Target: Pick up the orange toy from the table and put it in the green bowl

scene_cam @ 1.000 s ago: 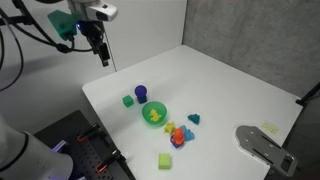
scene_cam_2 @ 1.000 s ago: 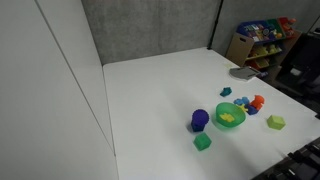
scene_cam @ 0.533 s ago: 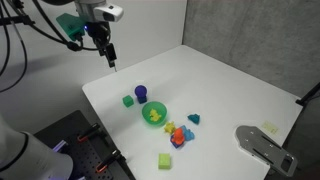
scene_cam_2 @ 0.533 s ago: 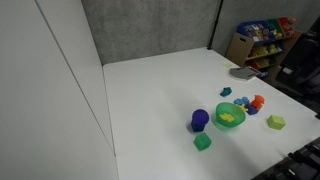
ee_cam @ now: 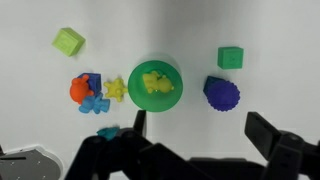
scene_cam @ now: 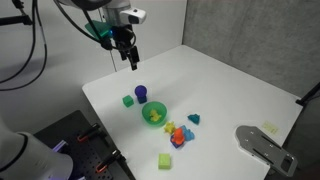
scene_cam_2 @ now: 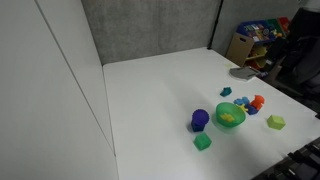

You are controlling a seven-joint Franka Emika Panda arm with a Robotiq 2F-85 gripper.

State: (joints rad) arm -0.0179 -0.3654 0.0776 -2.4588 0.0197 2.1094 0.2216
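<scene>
No step is complete: the small orange-red toy block (ee_cam: 79,89) lies ungrasped near the round bright green plastic bowl (ee_cam: 172,66), above which the gripper (ee_cam: 200,125) hovers, fingers wide, empty.

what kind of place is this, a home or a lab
Probably a lab or test room: a white table set against grey panel walls, with a shelf of colourful bins in the corner.

teal block (ee_cam: 107,132) partly behind pincer (ee_cam: 198,122), pincer base cut off below
</scene>
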